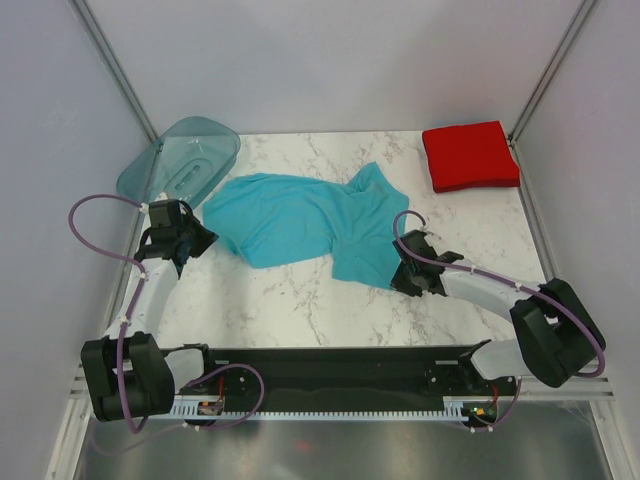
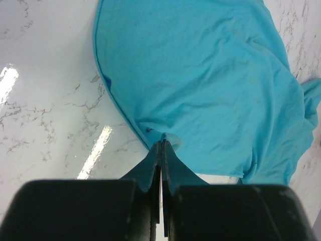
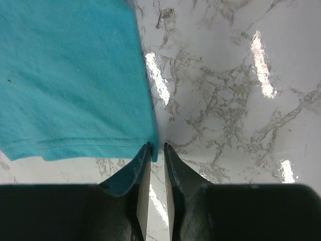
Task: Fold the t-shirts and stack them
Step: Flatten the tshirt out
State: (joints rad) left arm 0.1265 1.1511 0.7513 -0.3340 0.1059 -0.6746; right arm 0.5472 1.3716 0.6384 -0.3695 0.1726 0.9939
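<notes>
The turquoise t-shirt (image 1: 300, 220) lies rumpled and spread across the middle of the marble table. The red t-shirt (image 1: 470, 155) sits as a folded square at the back right corner. My left gripper (image 1: 205, 240) is at the turquoise shirt's left edge; in the left wrist view it (image 2: 163, 143) is shut, pinching a small fold of the shirt's hem (image 2: 200, 75). My right gripper (image 1: 398, 275) is at the shirt's lower right corner. In the right wrist view its jaws (image 3: 157, 146) stand narrowly apart, with the hemmed corner of the shirt (image 3: 70, 75) hanging between them against the left finger.
A translucent teal plastic tray (image 1: 185, 155) leans at the back left corner, just behind my left arm. Grey walls and metal frame posts close in the table on three sides. Bare marble (image 1: 290, 300) lies in front of the shirt.
</notes>
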